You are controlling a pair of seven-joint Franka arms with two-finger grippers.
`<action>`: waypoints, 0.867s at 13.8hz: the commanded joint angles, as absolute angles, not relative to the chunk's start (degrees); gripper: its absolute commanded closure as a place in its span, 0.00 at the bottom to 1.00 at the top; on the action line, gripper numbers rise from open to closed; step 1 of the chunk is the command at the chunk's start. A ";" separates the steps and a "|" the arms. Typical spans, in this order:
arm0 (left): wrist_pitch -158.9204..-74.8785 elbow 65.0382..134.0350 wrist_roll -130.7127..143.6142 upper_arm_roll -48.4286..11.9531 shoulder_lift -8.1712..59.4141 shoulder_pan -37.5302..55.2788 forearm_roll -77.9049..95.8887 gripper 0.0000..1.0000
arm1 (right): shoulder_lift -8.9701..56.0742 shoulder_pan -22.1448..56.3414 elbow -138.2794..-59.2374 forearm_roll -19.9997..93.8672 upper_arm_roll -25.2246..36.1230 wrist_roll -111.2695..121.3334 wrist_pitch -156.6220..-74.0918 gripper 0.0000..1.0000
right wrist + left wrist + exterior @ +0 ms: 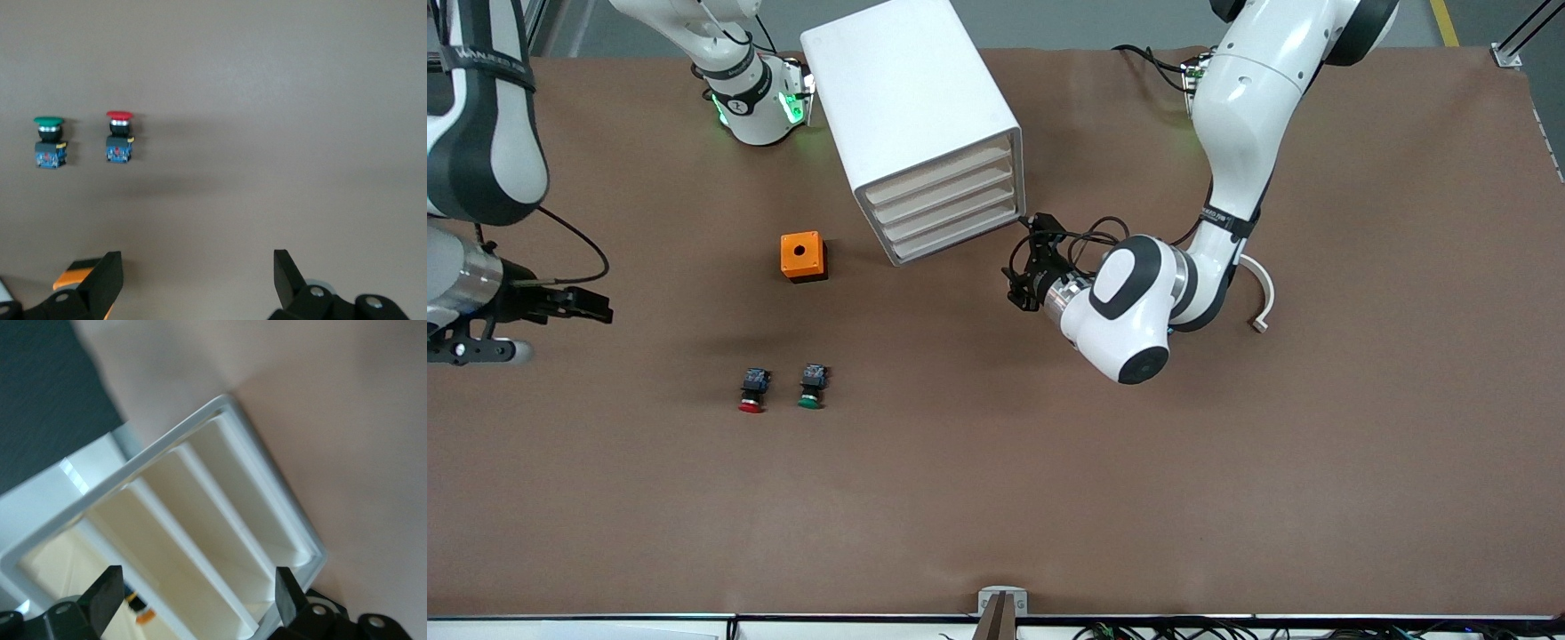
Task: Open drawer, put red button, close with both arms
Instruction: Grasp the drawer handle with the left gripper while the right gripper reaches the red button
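**Two grippers spread wide, red button untouched on the desk**

Front view: red button (pixel 752 389) lies on the brown table (pixel 1227 498), red cap toward the camera-side edge, black body and bluish rear end pointing toward the robots' edge. It sits just beside the green button (pixel 812 388), on the side toward the right arm's end. Orange box (pixel 803 256) lies farther from the camera than both. Right gripper (pixel 560 307) hovers near the right arm's end of the desk, well apart from the red button; part of that arm is cut off by the frame edge. Left gripper (pixel 1024 267) is just beside the front of the white drawer unit (pixel 925 133); all drawers look shut.

Left wrist view: drawer unit fronts take up the lower left and middle of the frame, fingers (pixel 107 597) spread wide, nothing between them. Handles hard to make out.

Right wrist view: red button clear of the fingers (pixel 287 273), which are spread wide and empty. Orange box is partly hidden by one finger.
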State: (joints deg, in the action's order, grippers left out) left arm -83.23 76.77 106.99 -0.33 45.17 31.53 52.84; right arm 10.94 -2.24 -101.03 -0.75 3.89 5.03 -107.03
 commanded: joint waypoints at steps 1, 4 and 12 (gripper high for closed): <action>-79.20 75.32 116.95 -0.09 47.98 31.38 58.25 0.00 | 14.66 -0.19 -102.21 -0.18 3.52 -1.99 -112.82 0.00; -77.43 75.76 122.68 -0.18 51.40 31.55 61.60 0.01 | 18.53 1.40 -104.32 0.44 3.52 -5.53 -120.91 0.00; -76.20 75.85 125.42 -3.07 55.54 32.87 63.19 0.38 | 24.70 5.10 -108.00 1.06 3.52 -14.76 -134.09 0.00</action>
